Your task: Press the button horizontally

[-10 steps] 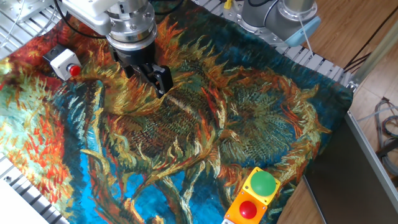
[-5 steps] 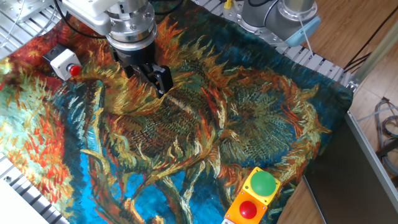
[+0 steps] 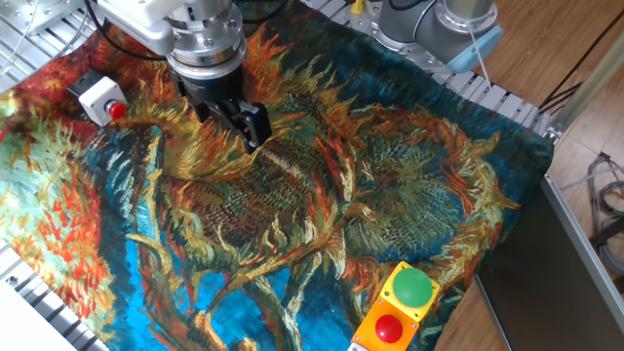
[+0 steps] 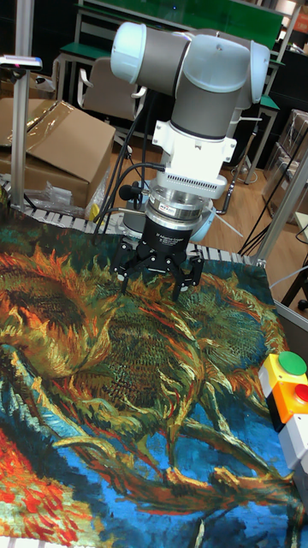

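Surface: sunflower-print cloth (image 3: 322,195) covers my whole table.
Button: the small red button (image 3: 117,110) sticks sideways out of its white box (image 3: 96,94), near the cloth's far left corner.
Gripper: my gripper (image 3: 234,119) hangs well above the cloth, right of the button and apart from it.
Claw: released. The tall view shows me a gap between the fingers (image 4: 121,267), with nothing held.
Elsewhere: yellow box (image 3: 395,310) at the near right edge.

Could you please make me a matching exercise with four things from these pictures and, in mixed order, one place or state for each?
1 button
2 yellow box
3 tool
4 cardboard box

A open, above the cloth
B brown, in the background
C red, on a white box's side
D at the cloth's edge

Pairs: 1-C, 2-D, 3-A, 4-B
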Tool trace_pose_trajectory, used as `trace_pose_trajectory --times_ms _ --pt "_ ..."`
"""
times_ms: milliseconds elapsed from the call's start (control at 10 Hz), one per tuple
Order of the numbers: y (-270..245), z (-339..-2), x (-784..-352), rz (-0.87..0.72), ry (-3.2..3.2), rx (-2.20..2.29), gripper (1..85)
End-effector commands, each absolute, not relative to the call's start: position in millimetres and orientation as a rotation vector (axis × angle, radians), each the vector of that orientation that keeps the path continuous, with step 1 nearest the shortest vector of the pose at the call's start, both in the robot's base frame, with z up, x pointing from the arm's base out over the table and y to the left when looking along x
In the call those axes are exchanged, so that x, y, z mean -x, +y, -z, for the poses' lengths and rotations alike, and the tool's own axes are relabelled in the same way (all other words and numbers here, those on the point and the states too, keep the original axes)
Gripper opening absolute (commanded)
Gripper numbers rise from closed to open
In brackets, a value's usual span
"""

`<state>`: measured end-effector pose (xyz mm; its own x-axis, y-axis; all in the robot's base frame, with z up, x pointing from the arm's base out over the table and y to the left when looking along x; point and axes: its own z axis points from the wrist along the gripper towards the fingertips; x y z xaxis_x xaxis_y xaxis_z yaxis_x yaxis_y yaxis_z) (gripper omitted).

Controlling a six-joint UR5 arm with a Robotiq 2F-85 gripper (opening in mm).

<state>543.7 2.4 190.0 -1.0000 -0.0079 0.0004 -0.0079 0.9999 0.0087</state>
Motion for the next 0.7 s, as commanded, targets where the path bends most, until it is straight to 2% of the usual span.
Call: trace_pose_trajectory --times_ms 0,400,600 --pt "31 -195 -587 0.157 -3.300 -0.331 1.3" --pt "22 -196 -594 0.104 -3.333 -0.242 1.3" --pt "33 -199 -602 0.173 -3.363 -0.260 1.3"
